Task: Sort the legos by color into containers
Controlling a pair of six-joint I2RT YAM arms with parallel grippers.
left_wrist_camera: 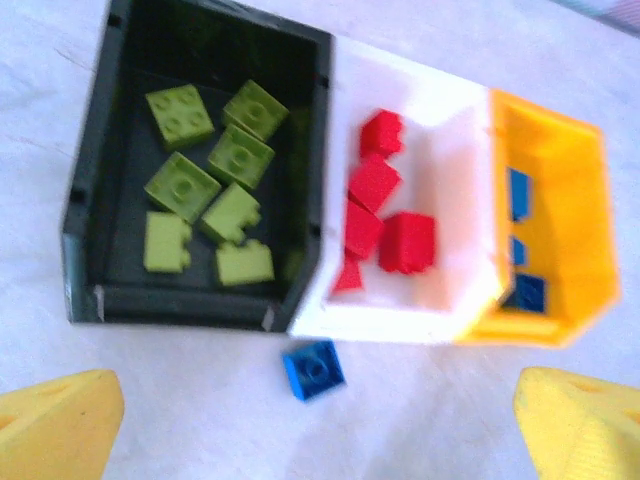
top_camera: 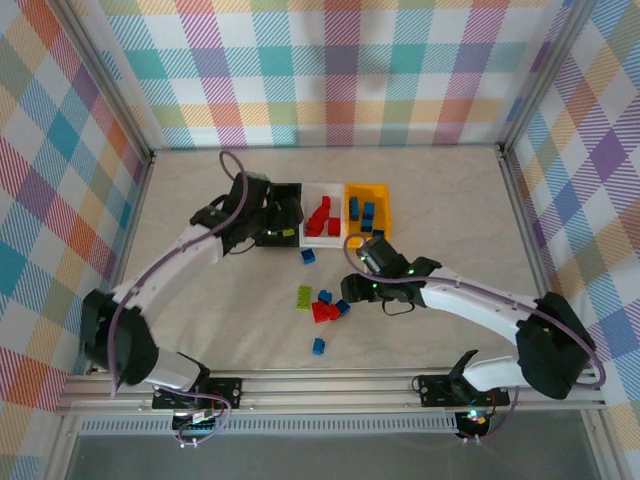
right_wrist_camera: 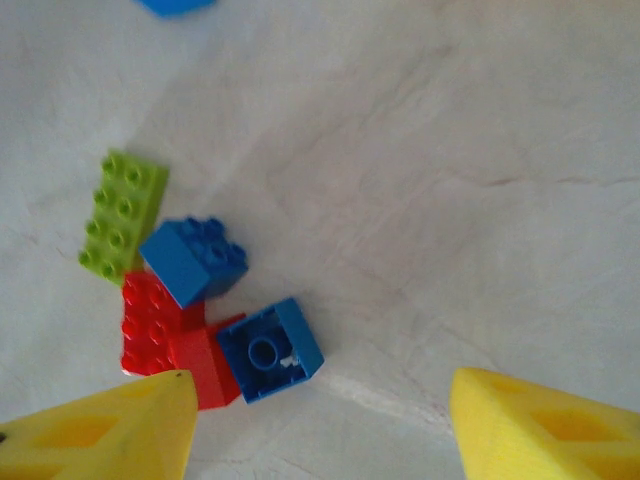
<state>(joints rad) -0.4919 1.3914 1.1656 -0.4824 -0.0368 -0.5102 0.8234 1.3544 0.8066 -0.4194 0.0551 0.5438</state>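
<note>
Three open-topped plastic bins are sitting in a row at the far middle of the pale, marbled table (top_camera: 450, 220). From left to right they are the black bin (top_camera: 292, 190), the white bin (top_camera: 335, 190) and the orange-yellow bin (top_camera: 383, 200). Seen from overhead, the left gripper (top_camera: 270, 232) is hanging over the black bin. The right gripper (top_camera: 358, 288) is reaching over a loose cluster of legos nearer the arms, so the right arm looks the closer one to that cluster. A lone blue brick (top_camera: 318, 346) is lying nearer still.

From the left wrist, the yellow fingers (left_wrist_camera: 60, 420) are standing wide apart with nothing between them. Seven lime green bricks (left_wrist_camera: 210, 190) are lying flat in the black bin, red bricks (left_wrist_camera: 385, 225) are heaped in the white one, and blue bricks (left_wrist_camera: 520, 195) are resting in the orange-yellow one. A stray blue brick (left_wrist_camera: 313, 369) is sitting on the table just near of the black and white bins.

From the right wrist, the jaws are parted and empty. An upturned blue brick (right_wrist_camera: 270, 350), squarish with its hollow underside showing, is lying just left of the gap's midline and slanted to the fingers. It is touching a red pair (right_wrist_camera: 165, 335), which a studs-up blue brick (right_wrist_camera: 193, 260) is overlapping. A long green brick (right_wrist_camera: 122, 215) is running roughly near to far beside them. All of the pieces are glossy moulded plastic. A small shift left and a twist of the wrist would probably be needed to square the jaws on the upturned piece.
</note>
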